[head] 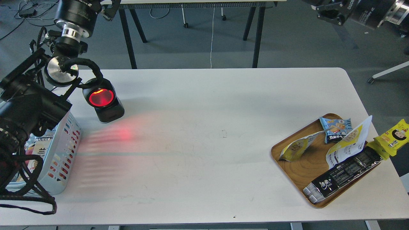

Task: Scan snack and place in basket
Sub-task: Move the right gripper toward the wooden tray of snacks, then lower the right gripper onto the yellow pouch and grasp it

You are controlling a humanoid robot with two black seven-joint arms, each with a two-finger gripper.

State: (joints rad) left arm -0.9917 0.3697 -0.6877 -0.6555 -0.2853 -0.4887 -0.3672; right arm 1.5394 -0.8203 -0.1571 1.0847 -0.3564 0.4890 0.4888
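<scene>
This looks like a robotics lab set up as a mock shop checkout. A white table (204, 134) stands on grey carpet, with loose cables (19, 12) at upper left and black trestle legs (129, 38) along the top. A red-lit barcode scanner (103, 100) sits at the table's left.

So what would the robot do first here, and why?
Probably bring the right gripper, which hangs high above the table's far right corner, down toward the small yellow snack pouch. The pouch lies untouched at the left of the wooden tray, far from the red-lit scanner and the blue basket.
</scene>
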